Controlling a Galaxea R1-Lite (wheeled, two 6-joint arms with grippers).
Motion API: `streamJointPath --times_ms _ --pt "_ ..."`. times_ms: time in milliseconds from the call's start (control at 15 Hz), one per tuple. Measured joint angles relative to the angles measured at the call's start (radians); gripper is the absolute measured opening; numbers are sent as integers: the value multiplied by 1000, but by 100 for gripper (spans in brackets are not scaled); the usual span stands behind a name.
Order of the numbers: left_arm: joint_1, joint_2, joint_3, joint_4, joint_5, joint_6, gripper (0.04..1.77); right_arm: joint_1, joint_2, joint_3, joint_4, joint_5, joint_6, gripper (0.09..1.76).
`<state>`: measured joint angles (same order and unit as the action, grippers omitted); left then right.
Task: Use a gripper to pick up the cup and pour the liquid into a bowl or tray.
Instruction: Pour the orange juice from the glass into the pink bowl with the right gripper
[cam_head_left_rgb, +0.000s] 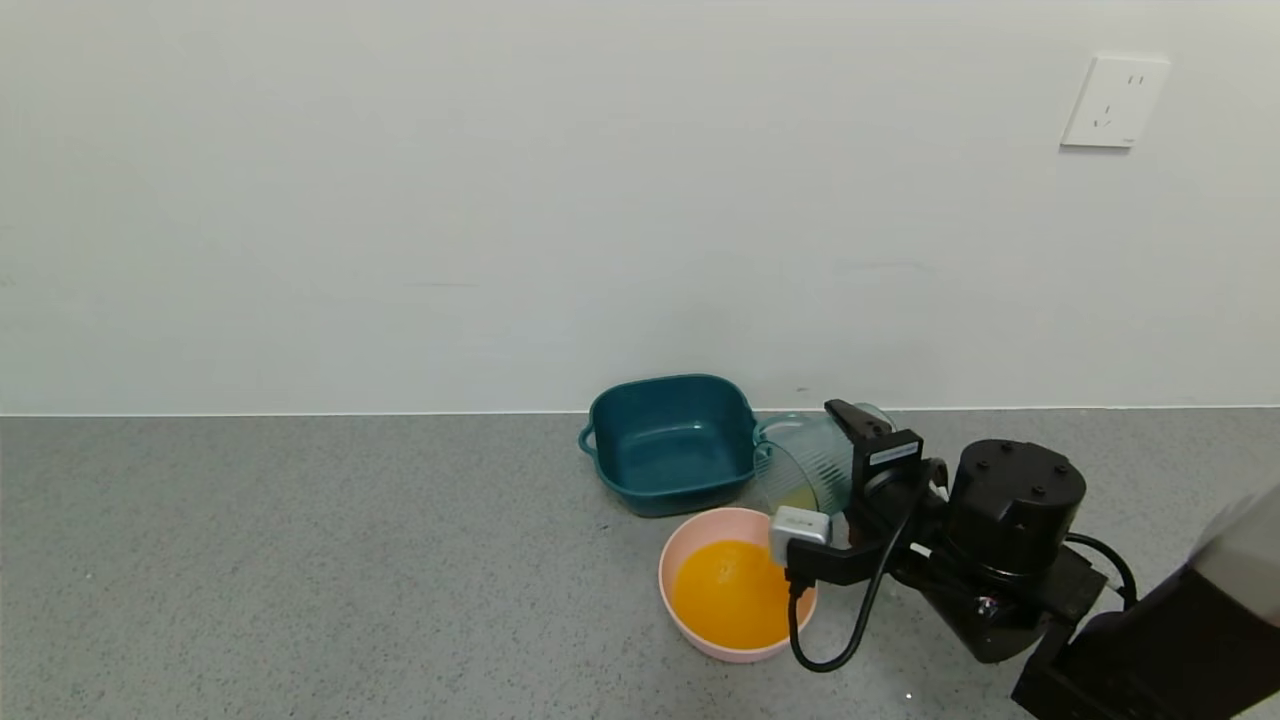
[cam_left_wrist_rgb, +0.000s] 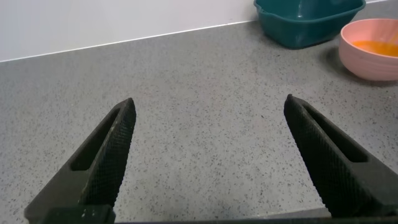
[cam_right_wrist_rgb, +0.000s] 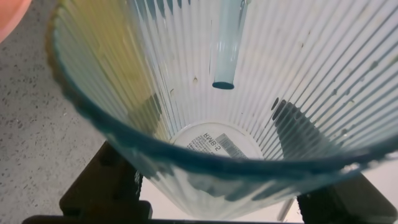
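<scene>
My right gripper (cam_head_left_rgb: 850, 470) is shut on the translucent blue-green ribbed cup (cam_head_left_rgb: 805, 465) and holds it tipped on its side, mouth toward the pink bowl (cam_head_left_rgb: 690, 545). The bowl holds bright orange liquid (cam_head_left_rgb: 732, 592). A little yellow liquid remains at the cup's lower lip (cam_head_left_rgb: 797, 497). In the right wrist view the cup (cam_right_wrist_rgb: 236, 93) fills the frame, with a yellowish film on one wall and a label on its base. My left gripper (cam_left_wrist_rgb: 208, 162) is open and empty over bare counter, out of the head view. The bowl also shows in the left wrist view (cam_left_wrist_rgb: 367, 62).
A dark teal square basin (cam_head_left_rgb: 672, 440) with small handles stands empty just behind the pink bowl, against the wall; it also shows in the left wrist view (cam_left_wrist_rgb: 308, 22). The grey speckled counter (cam_head_left_rgb: 300, 560) stretches to the left. A wall socket (cam_head_left_rgb: 1113, 100) is at upper right.
</scene>
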<state>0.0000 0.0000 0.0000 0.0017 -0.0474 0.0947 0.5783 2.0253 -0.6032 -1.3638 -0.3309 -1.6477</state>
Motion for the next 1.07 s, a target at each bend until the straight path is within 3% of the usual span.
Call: streamJointPath --times_ms 1067 --pt "0 0 0 0 0 0 172 32 -1 19 -23 -25 -103 135"
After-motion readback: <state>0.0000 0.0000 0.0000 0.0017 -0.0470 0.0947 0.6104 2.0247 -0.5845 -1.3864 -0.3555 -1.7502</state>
